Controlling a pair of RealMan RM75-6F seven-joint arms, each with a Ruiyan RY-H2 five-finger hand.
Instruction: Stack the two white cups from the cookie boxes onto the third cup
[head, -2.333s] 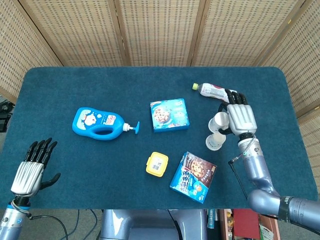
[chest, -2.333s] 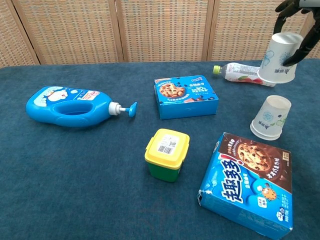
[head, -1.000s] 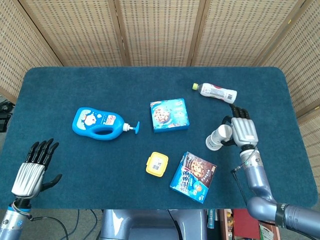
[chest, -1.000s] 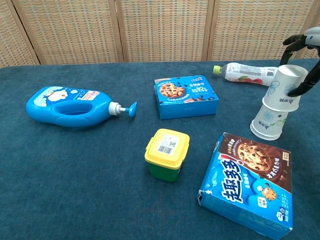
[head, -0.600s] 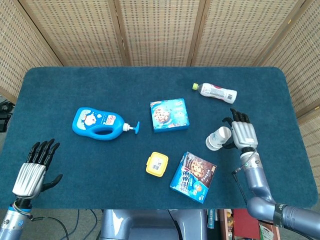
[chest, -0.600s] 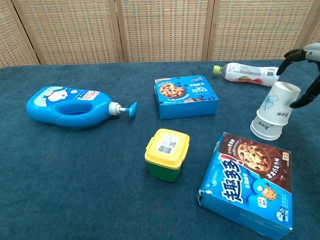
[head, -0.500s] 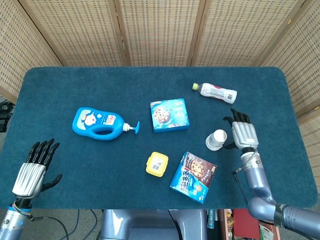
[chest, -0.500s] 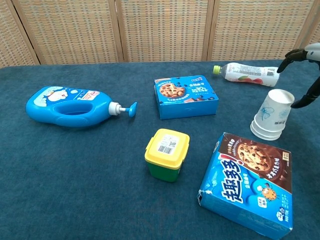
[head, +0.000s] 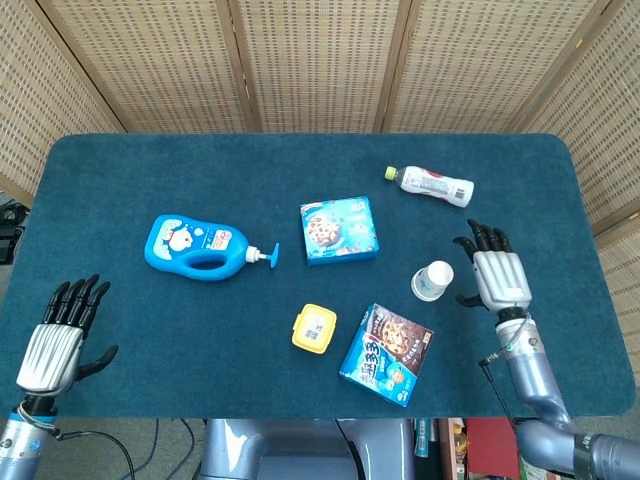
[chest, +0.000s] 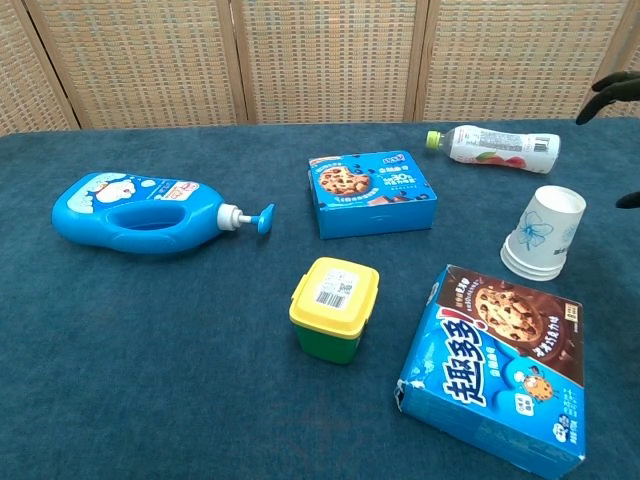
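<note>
The stacked white cups (chest: 544, 234) sit upside down on the table's right side, between the water bottle (head: 430, 184) and the near cookie box (chest: 499, 368). Right hand (head: 497, 275) is released, fingers spread, just beside them; best to lift away sideways without brushing the stack. Left hand (head: 60, 334) idles, released too.

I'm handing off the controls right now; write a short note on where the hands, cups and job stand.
Left hand: open, fingers spread, over the table's near left corner, holding nothing.
Right hand: open, beside the cup stack but not touching it.
Cups: nested upside down in one stack between the plastic bottle and the near cookie box; stacked rims show at its base. Neither the near box nor the far cookie box carries a cup.
Done: stacking looks complete.
Left: probably only retracting the right hand.
</note>
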